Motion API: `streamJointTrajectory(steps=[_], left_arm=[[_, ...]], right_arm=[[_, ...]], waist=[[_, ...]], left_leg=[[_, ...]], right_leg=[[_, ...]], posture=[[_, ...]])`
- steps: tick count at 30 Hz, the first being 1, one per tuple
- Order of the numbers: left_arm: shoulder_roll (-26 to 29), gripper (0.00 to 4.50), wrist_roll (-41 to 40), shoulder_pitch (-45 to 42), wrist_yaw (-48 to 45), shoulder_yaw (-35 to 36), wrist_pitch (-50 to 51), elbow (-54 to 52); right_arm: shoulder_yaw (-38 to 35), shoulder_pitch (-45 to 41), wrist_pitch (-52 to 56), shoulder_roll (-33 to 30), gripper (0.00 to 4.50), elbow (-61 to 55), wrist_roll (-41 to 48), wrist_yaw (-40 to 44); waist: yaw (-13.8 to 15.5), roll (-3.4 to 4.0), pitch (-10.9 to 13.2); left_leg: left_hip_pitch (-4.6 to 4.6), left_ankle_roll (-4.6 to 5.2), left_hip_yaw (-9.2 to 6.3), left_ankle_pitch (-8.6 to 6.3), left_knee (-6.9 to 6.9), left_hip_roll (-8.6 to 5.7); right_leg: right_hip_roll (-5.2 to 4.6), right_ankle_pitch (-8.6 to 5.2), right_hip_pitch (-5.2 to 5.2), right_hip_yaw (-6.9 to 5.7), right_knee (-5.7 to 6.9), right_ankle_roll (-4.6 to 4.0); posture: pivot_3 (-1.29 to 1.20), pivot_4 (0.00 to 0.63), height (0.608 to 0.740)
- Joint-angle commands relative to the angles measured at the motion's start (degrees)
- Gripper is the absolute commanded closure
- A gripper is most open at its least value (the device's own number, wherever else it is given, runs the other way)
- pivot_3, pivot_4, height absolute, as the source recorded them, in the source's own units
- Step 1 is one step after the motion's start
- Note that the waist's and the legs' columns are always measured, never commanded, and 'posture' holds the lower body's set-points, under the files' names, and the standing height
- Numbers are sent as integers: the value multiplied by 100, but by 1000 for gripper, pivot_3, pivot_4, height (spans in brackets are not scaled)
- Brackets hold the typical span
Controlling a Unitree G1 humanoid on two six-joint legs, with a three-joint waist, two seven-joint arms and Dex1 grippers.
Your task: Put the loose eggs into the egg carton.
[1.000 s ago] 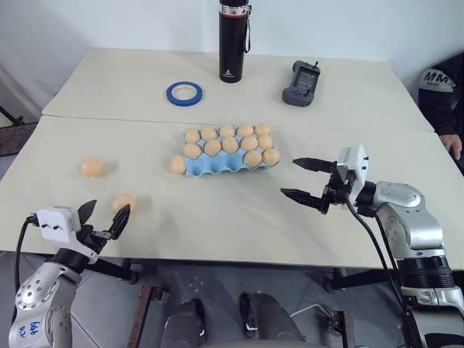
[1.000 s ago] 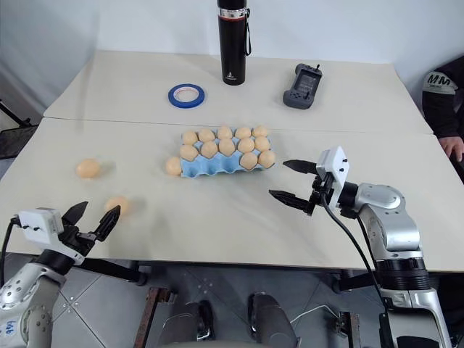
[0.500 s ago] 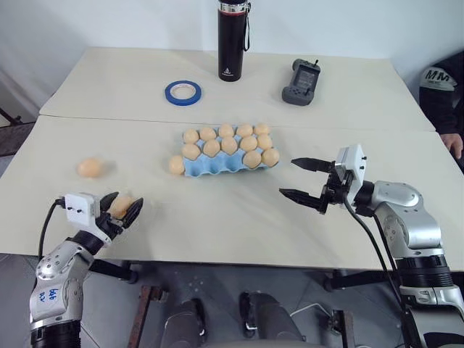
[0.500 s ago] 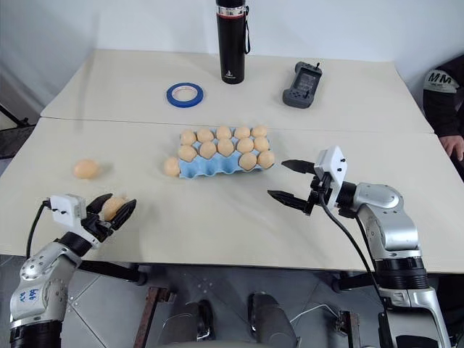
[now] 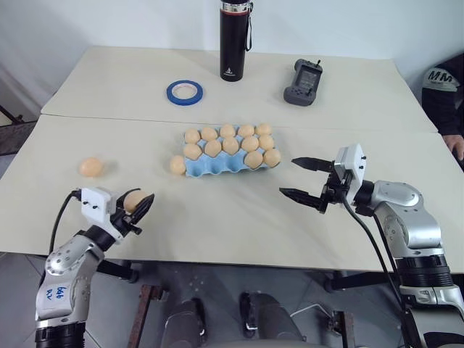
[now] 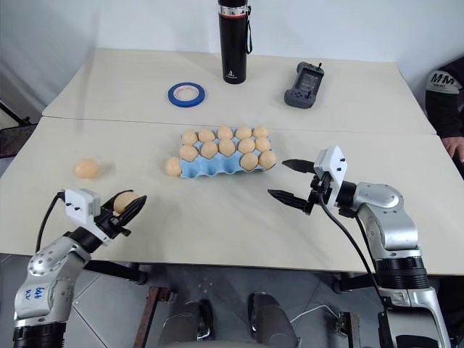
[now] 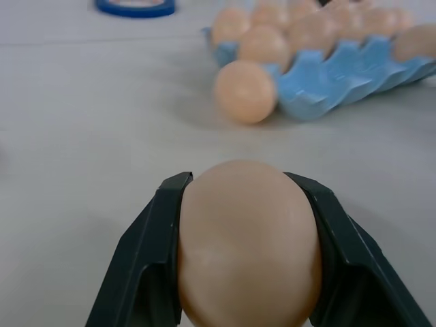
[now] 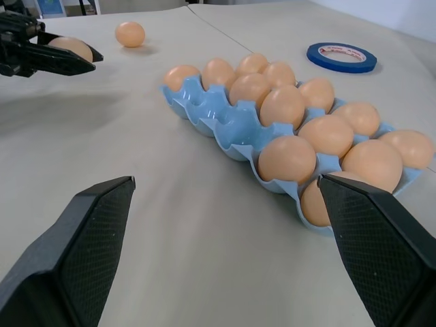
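Left pincer (image 5: 139, 205) was clamped on a smooth pale orange-tan egg (image 5: 133, 201) at the near left of the cream counter (image 5: 217, 225); right pincer (image 5: 303, 177) stood wide open, empty, just right of the light blue moulded egg carton (image 5: 230, 164). One loose egg (image 5: 177, 164) touched the carton's left edge; another (image 5: 91, 167) lay far left. Risk: smooth shell slipping from the narrow fingers in transit. No legible labels.

A tall black cylindrical flask with a silver neck and a side strap (image 5: 234, 38) stands upright at the far edge of the pale beige counter (image 5: 217, 217). Left of it, nearer the seam between the two counter slabs, lies a flat roll of blue tape (image 5: 184, 91) — well apart from a dark grey handheld controller (image 5: 301, 72), right of the flask. A person's dark sleeve (image 5: 442, 94) shows at the right edge.
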Motion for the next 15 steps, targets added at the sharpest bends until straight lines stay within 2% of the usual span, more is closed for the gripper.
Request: streamJointTrajectory(steps=[1, 7, 15], left_arm=[[-200, 2789, 131, -189, 199, -343, -42, -377], [-1116, 2789, 597, -1304, 718, -1280, -239, 11], [-1660, 2789, 1012, -2246, 936, -1614, -708, 1164]], right_arm=[[-72, -115, -110, -5, 0, -22, 22, -13], [-266, 44, 151, -82, 0, -321, 320, 22], [-397, 268, 186, -102, 0, -567, 400, -134]], waist=[[1, 0, 0], [43, 0, 0], [1, 1, 0]], left_leg=[[0, 8, 0, 5, 1, 0], [-1, 23, -2, 16, 13, -5], [3, 24, 2, 20, 20, -4]], right_leg=[[1, 0, 0, 0, 1, 0], [3, 8, 5, 2, 4, 15], [14, 12, 7, 15, 12, 25]], posture=[[0, 150, 740], [0, 150, 740], [0, 150, 740]])
